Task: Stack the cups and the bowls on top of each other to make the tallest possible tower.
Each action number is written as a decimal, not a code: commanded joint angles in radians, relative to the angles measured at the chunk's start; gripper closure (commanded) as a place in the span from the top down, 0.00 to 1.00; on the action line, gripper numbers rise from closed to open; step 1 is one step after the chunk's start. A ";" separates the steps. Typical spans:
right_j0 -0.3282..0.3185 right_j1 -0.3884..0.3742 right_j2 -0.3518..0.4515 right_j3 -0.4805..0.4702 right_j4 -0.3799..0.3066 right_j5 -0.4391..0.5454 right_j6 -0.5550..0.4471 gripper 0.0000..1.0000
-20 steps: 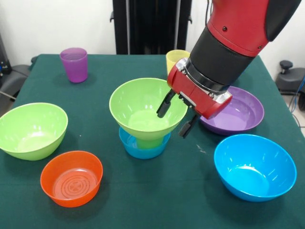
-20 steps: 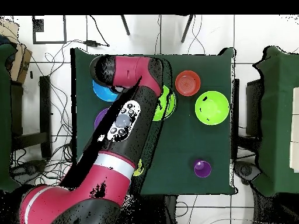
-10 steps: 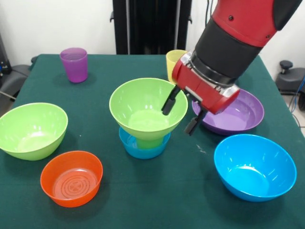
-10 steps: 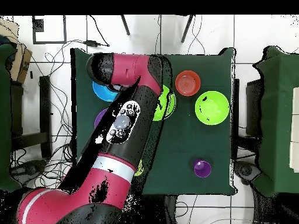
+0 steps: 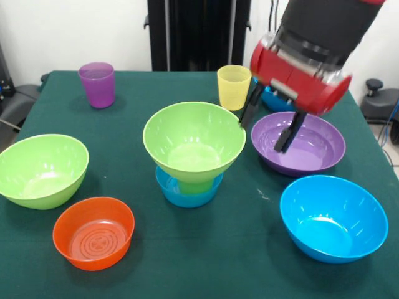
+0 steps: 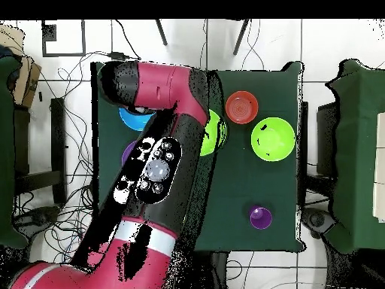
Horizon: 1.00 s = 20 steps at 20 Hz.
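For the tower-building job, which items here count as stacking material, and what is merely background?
Job items:
tower so far: lime bowl on green cup in small blue bowl
purple cup
yellow cup
second lime bowl
orange bowl
wide purple bowl
large blue bowl
open gripper

Background:
black stand behind the table
cables on the floor

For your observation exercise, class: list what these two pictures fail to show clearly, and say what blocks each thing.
- Overhead view: the arm covers the yellow cup, the purple bowl mostly, and part of the tower's green bowl.
- Front view: a blue bowl behind the tool shows only as a sliver.
- Front view: the green cup under the tower's green bowl is largely hidden.
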 commanded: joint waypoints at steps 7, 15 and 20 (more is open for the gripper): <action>-0.030 -0.213 0.191 0.183 -0.040 0.048 -0.143 1.00; -0.036 -0.292 0.216 0.379 -0.058 -0.055 -0.136 1.00; -0.059 -0.350 0.228 0.474 -0.081 -0.091 -0.177 1.00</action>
